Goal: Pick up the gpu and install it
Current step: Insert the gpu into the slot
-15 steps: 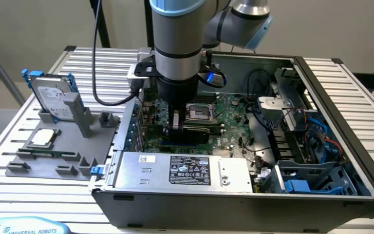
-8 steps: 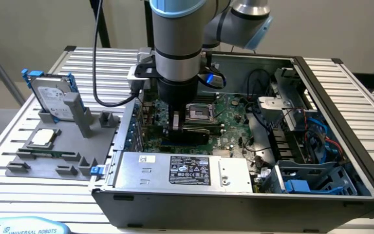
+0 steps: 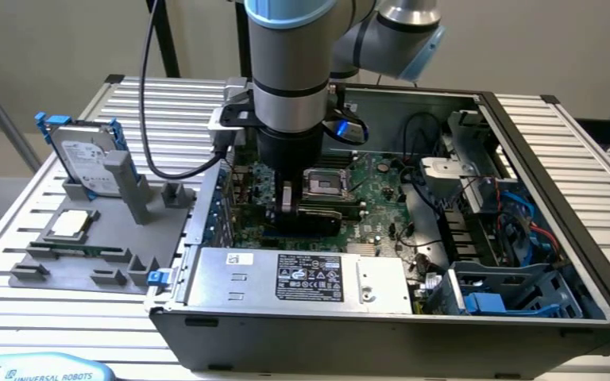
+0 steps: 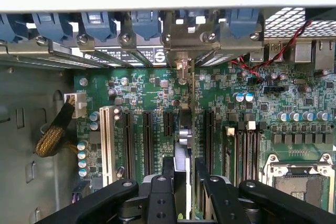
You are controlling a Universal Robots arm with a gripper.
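Note:
In the wrist view the gpu [image 4: 182, 129] appears edge-on as a thin card standing upright over the green motherboard [image 4: 152, 87]. It sits among the black expansion slots [image 4: 147, 142]. Its silver bracket end [image 4: 181, 69] reaches the case's rear slot openings. My gripper [image 4: 185, 177] is shut on the card's top edge, one black finger on each side. In the exterior view my gripper [image 3: 289, 213] is down inside the open computer case [image 3: 559, 238], beside the processor socket [image 3: 326, 184]. Whether the card's edge is seated in a slot cannot be told.
A grey holder [image 3: 83, 254] at the exterior view's left carries a silver hard drive with blue rails [image 3: 85, 155] and a square processor chip [image 3: 72, 225]. The power supply [image 3: 299, 278] lies along the case's front. A drive cage with blue cables [image 3: 507, 294] fills the right. Red and black wires [image 4: 252, 69] run near the rear ports.

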